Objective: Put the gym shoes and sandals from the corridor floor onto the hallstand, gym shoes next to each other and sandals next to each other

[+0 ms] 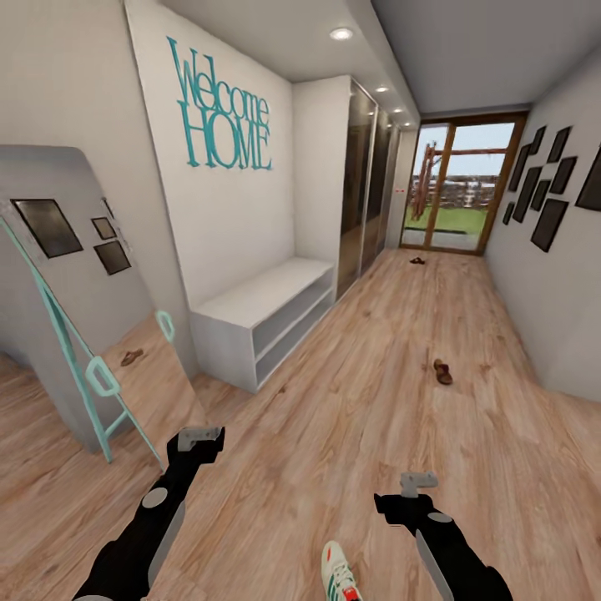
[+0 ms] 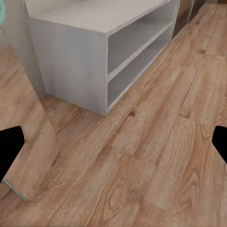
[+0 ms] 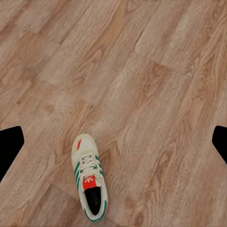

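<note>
Floor (image 1: 351,401): wood planks, running the corridor's length.
Rack (image 1: 259,300): by the left wall, top bare, two shelves bare.
Sandals: two, near (image 1: 442,371), far (image 1: 416,260) by the glass door.
Sneaker (image 1: 338,576): one visible, near right arm.
Grippers: left (image 1: 199,438), right (image 1: 415,484), both wide open, holding nothing.
Advice: lower right gripper squarely over sneaker, close across its sides.

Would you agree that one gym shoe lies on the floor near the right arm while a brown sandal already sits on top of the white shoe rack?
Not quite: the shoe rack has nothing on top. The head view shows the nearer brown sandal lying on the corridor floor, further down the hall. The gym shoe does lie by the right arm.
</note>
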Controlling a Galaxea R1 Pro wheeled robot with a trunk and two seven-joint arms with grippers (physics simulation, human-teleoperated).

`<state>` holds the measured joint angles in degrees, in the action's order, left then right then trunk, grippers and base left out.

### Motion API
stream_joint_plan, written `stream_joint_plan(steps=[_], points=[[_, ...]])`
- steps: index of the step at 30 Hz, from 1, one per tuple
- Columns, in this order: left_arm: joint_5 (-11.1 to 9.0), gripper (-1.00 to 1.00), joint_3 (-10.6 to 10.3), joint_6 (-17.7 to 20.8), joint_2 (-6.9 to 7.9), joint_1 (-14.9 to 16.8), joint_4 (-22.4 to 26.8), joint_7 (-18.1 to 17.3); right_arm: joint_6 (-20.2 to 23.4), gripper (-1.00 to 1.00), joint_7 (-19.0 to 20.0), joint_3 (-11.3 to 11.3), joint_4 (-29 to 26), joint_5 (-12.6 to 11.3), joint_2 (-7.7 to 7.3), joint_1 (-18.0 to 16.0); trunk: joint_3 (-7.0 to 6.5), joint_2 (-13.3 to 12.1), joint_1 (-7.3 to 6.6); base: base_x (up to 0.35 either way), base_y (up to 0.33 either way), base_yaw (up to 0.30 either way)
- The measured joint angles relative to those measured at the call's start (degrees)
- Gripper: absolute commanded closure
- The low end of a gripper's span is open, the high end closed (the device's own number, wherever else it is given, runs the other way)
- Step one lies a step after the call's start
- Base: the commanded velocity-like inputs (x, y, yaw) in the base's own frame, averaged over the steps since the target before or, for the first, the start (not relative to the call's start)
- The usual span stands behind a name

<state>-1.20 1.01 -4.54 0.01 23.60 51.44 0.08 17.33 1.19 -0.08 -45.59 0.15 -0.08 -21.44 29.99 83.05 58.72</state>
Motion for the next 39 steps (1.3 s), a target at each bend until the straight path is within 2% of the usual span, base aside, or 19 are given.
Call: stream_joint_plan(steps=[12, 31, 36, 38, 39], points=[[0.0, -1.00, 0.0, -0.1, -0.01, 0.0, 0.0, 0.0, 0.0, -1.00, -0.1, 0.1, 0.0, 0.0, 0.00, 0.0, 0.00, 0.0, 0.01, 0.107, -0.301, 0.047], [-0.3, -1.00, -0.3, 0.0, -0.35, 0.0, 0.2, -0.1, 0.0, -1.00, -0.3, -0.1, 0.0, -0.3, -0.09, 0.0, 0.00, 0.0, 0.01, -0.084, -0.036, 0.000], [-0.2, -1.00, -1.2, -0.1, -2.27, -0.1, 0.1, -0.2, 0.0, -1.00, -0.4, -0.1, 0.0, -0.3, -0.18, 0.0, 0.00, 0.0, 0.02, -0.001, 0.000, 0.000], [-0.2, -1.00, -2.7, -0.1, -2.79, -0.1, 0.1, -0.3, 0.0, -1.00, -0.4, -0.2, 0.0, -0.2, -0.18, 0.0, 0.00, 0.0, 0.02, 0.000, 0.000, 0.000], [-0.2, -1.00, -4.1, -0.1, -3.15, -0.1, 0.1, -0.3, 0.0, -1.00, -0.4, -0.1, 0.0, -0.2, -0.18, 0.0, 0.00, 0.0, 0.02, 0.000, 0.000, 0.000]])
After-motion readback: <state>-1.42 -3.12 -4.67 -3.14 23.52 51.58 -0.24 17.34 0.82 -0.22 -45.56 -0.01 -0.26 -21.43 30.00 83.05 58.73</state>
